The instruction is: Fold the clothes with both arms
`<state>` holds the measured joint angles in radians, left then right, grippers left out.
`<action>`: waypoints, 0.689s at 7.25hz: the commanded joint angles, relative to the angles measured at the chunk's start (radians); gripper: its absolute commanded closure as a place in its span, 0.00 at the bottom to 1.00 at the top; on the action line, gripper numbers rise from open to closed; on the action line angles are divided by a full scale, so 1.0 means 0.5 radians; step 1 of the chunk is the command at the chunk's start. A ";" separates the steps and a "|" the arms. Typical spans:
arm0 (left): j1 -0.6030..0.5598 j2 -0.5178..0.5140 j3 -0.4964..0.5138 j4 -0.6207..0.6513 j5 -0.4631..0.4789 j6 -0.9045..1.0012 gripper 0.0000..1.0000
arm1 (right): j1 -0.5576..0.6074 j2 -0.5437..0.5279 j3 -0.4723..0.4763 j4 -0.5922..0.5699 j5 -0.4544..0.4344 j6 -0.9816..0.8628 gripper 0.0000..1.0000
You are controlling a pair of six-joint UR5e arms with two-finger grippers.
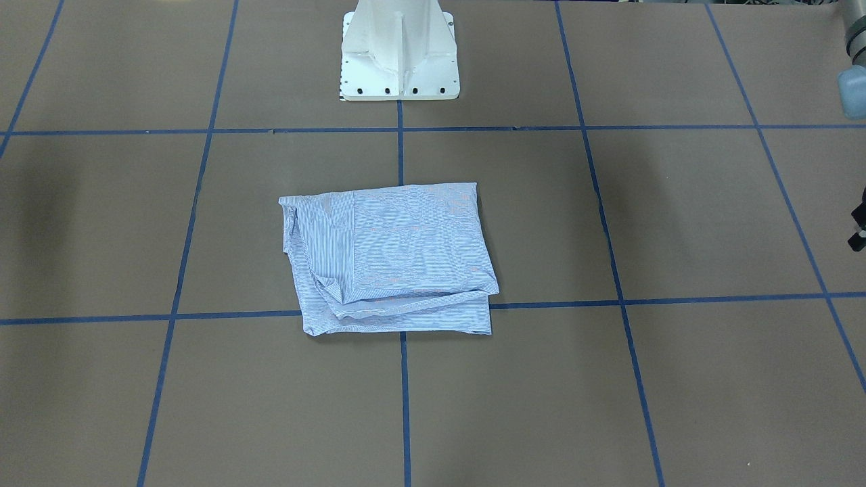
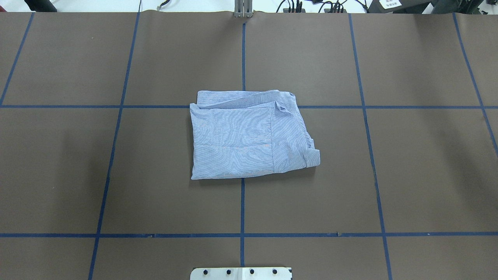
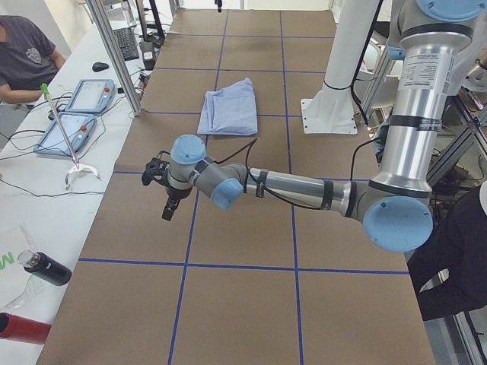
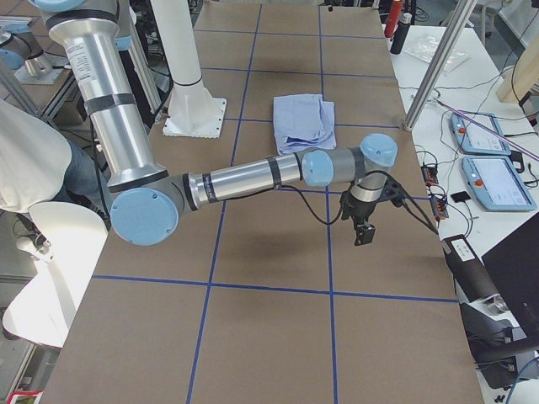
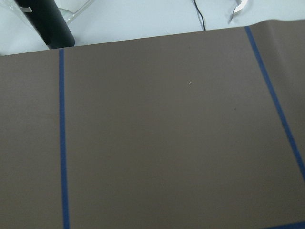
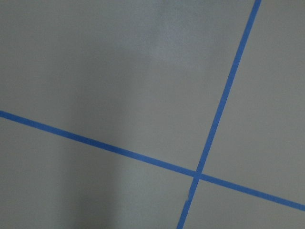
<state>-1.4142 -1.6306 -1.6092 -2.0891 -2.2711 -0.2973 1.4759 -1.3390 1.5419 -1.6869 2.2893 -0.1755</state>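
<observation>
Left pincer (image 3: 167, 209), seen from the left end, hangs pointing down over the brown worktop (image 3: 243, 304) on the near left arm (image 3: 304, 188), which stretches low across it. Whether its jaws are wide or narrow I cannot tell. The shirt (image 3: 228, 106) lies well apart, toward 1 o'clock from it, near the white pedestal (image 3: 331, 114).

From the right end, the right pincer (image 4: 364, 234) likewise points down on the near right arm (image 4: 244, 178), and its gap cannot be read either. The shirt (image 4: 303, 122) sits at 11 o'clock from it, untouched.

Facing the robot, the shirt (image 1: 392, 260) is a folded rectangle mid-worktop, at 6 o'clock from the pedestal (image 1: 399, 61), lying across a crossing of blue tape lines (image 1: 676, 126).

Overhead, the folded shirt (image 2: 237, 136) shows a cuff (image 2: 313, 157) at its 4 o'clock corner.

The left wrist view has brown worktop, tape lines and a black bottle (image 5: 45, 24) at 11 o'clock. The right wrist view has a crossing of tape lines (image 6: 196, 174).
</observation>
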 commanded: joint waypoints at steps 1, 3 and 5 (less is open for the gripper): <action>-0.040 0.113 -0.055 -0.055 -0.017 0.052 0.01 | 0.109 -0.144 0.021 0.026 0.075 -0.039 0.00; -0.040 0.305 0.006 -0.089 0.005 0.067 0.01 | 0.183 -0.331 0.027 0.405 0.112 -0.039 0.00; -0.040 0.337 0.055 -0.071 0.011 0.070 0.01 | 0.184 -0.378 -0.052 0.582 0.100 -0.017 0.00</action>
<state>-1.4341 -1.4775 -1.5982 -2.1286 -2.2683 -0.2648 1.5650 -1.5066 1.5350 -1.4467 2.3395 -0.1886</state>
